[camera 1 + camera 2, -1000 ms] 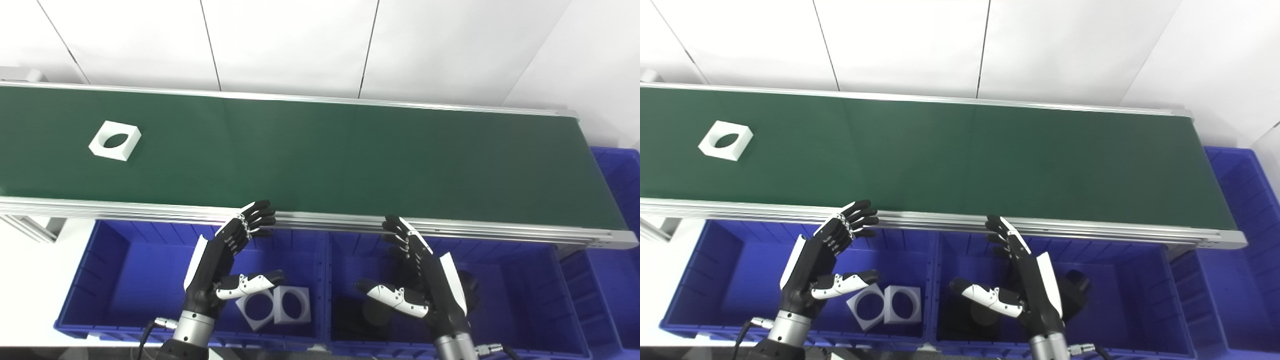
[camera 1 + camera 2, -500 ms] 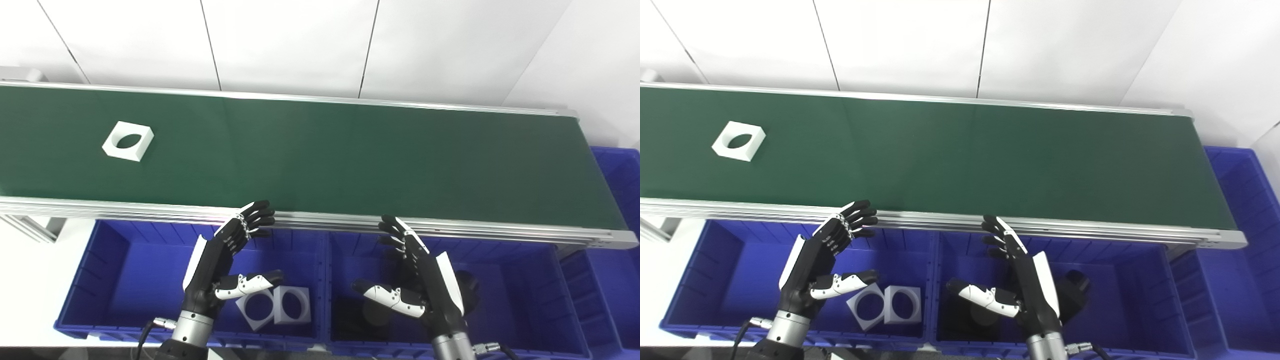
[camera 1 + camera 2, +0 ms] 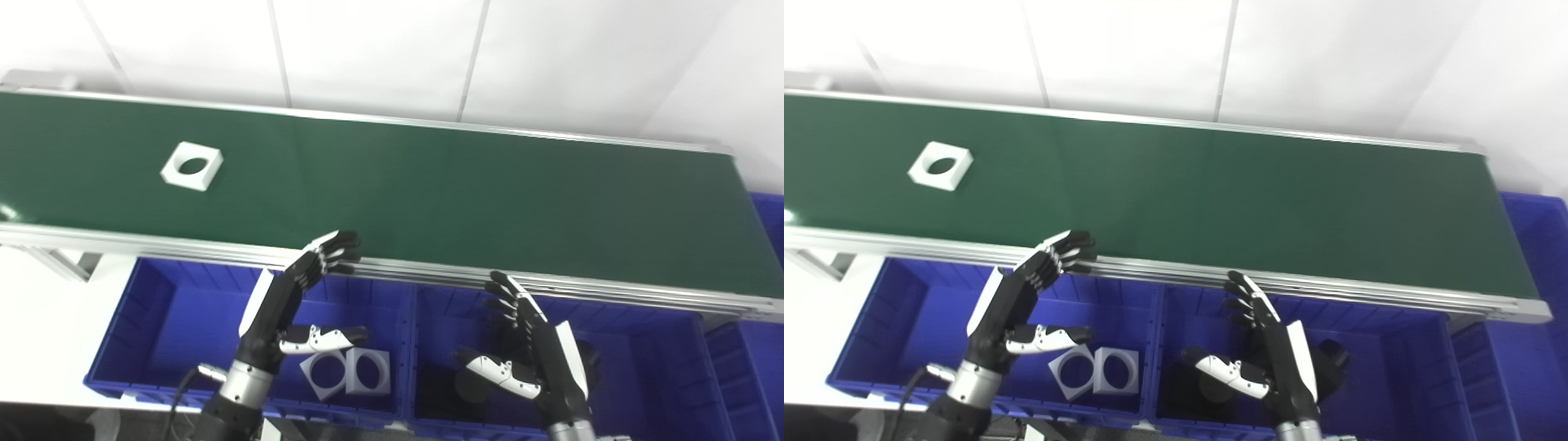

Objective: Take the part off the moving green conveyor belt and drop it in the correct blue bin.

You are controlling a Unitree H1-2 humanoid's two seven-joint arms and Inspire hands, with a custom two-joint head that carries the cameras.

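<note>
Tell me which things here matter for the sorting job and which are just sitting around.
In play:
white square part with a round hole
green conveyor belt
left blue bin, holding two matching white parts
left hand, open
right hand, open

Just there:
middle blue bin, holding dark parts
far-right blue bin

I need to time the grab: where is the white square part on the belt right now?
In both eye views the white square part lies on the left stretch of the green conveyor belt, up-left of the open left hand.
</note>
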